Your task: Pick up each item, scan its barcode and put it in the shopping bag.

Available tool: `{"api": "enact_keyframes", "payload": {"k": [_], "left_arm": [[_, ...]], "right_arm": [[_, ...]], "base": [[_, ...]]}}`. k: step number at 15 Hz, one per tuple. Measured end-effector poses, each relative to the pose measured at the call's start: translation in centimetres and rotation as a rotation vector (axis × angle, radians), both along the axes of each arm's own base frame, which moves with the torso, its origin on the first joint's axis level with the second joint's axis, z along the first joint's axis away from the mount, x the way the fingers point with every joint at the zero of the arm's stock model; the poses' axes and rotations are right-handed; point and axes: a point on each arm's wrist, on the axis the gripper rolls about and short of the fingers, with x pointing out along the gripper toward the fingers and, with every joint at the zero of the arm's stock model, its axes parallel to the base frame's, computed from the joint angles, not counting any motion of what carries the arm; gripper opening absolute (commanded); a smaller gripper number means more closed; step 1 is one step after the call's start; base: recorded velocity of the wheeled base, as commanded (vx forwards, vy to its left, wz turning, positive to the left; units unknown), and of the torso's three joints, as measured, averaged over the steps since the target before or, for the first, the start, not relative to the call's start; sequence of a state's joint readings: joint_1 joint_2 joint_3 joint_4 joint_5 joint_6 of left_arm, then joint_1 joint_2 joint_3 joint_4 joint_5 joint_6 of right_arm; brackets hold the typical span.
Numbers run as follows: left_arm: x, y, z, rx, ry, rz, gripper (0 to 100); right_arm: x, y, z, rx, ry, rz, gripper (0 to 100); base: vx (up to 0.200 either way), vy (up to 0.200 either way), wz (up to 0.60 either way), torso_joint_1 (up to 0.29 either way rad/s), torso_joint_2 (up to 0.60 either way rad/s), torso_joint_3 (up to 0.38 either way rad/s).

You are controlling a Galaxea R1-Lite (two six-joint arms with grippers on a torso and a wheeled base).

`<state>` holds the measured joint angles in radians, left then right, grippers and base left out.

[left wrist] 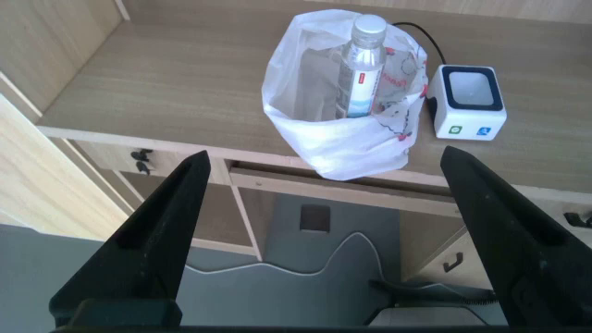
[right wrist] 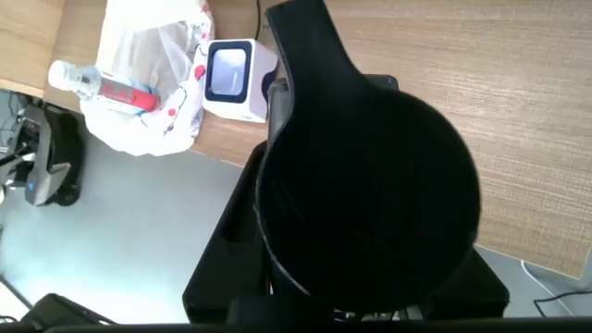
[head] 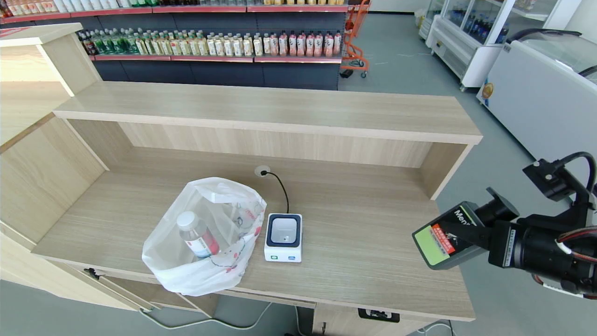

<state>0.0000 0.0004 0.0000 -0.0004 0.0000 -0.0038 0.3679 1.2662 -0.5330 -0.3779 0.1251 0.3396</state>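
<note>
The dark box [head: 433, 245] with the green and red label hangs off the right end of the bench [head: 368, 233], clamped in the jaws of the right gripper [head: 468, 228] (apparently unscanned). One bottle [head: 198, 235] already stands in the shopping bag [head: 196, 276], just beside the scanner [head: 283, 237]. The left gripper [left wrist: 324, 165] hovers before the bench, jaws wide apart, empty. Scanning and bagging the box remain.

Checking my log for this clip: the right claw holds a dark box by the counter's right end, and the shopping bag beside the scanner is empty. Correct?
No, the shopping bag is not empty: the head view shows a bottle inside it. The right claw does hold a dark box by the counter's right end, and the bag is beside the scanner.
</note>
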Motion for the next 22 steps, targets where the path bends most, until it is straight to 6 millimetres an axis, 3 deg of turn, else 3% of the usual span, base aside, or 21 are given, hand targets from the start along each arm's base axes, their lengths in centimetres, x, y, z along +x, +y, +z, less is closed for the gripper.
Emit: {"api": "enact_keyframes", "payload": {"k": [9,13,22], "left_arm": [[0.0,0.0,0.0,0.003,0.0,0.0,100],[0.0,0.0,0.0,0.003,0.0,0.0,100],[0.0,0.0,0.0,0.003,0.0,-0.001,100]], "right_arm": [[3.3,1.3,1.5,0.05,0.001,-0.014,0],[5.4,2.0,0.1,0.021,0.057,-0.032,0],[12.1,3.7,-4.0,-0.005,0.077,-0.061,0]], "base": [[0.0,0.2,0.0,0.003,0.0,0.002],[0.0,0.2,0.0,0.0,0.0,0.004],[0.0,0.0,0.0,0.0,0.0,0.0]]}}
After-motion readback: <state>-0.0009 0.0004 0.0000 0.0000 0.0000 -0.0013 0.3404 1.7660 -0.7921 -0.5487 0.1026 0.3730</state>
